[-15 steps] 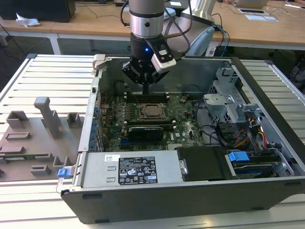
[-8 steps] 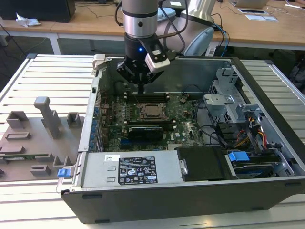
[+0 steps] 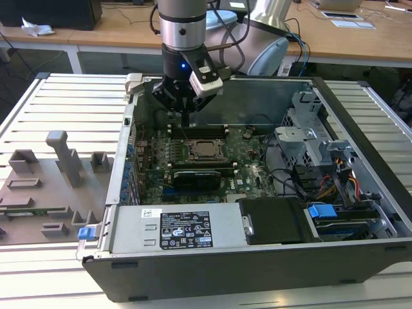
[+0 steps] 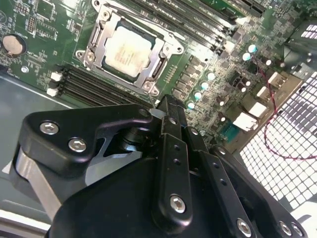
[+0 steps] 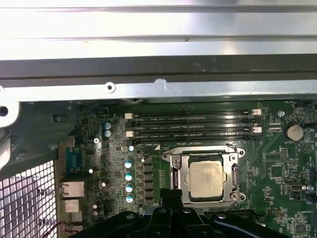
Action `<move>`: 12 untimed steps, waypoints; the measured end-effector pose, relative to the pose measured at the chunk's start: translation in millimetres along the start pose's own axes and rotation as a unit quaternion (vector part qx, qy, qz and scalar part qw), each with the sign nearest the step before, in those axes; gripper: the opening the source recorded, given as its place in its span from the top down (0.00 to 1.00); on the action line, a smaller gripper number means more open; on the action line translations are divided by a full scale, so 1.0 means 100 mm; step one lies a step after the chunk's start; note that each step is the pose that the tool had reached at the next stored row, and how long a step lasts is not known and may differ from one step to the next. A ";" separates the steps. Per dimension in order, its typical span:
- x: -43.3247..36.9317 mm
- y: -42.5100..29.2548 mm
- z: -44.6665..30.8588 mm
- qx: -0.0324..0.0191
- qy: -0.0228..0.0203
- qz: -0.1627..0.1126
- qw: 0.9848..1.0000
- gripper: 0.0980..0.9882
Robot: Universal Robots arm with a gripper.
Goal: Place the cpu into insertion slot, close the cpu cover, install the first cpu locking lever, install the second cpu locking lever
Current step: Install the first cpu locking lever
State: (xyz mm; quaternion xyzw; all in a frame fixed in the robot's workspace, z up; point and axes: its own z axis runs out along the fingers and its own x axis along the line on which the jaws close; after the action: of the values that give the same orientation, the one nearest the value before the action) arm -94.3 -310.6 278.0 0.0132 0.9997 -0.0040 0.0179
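Status, big to small:

Open dark-grey desktop computer case (image 3: pixel 225 277) lies flat on the slatted metal table (image 3: pixel 71 96). The green motherboard (image 3: pixel 248 177) sits in its floor.

My black gripper (image 3: pixel 185 121) hangs inside the case over the board, near the socket on the side of the long black memory slots (image 5: pixel 193 124). Fingers are together with nothing between them, as far as the second wrist view shows. Not touching the socket hardware.

The square insertion slot with silvery metal rim (image 5: pixel 237 196) is populated. The small flat silvery-grey cpu (image 4: pixel 128 51) lies in it, square and level, and shows in both wrist views.

The thin silvery cpu cover frame (image 5: pixel 206 156) looks down flat around the chip, which shows through its window.

Progress, my read:
- cpu placement: done.
- cover: appears closed.
- locking levers: can't confirm either one. A thin wire (image 5: pixel 188 152) runs along one edge of the socket and may be a lever. I can't tell if it's hooked. I count both levers as open items.
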 end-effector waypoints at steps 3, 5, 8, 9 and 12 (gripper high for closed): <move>0.015 0.030 -0.001 0.000 0.000 0.000 1.000 0.99; 0.042 0.051 -0.001 0.000 0.000 0.000 1.000 0.99; 0.061 0.084 -0.001 0.000 0.000 0.000 1.000 0.99; 0.068 0.101 -0.002 0.000 0.000 0.000 1.000 0.99; 0.116 0.157 -0.001 0.000 0.000 0.000 1.000 0.99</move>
State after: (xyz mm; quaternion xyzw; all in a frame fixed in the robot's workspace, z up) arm -105.5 -294.6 277.6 0.0132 0.9997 -0.0040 0.0179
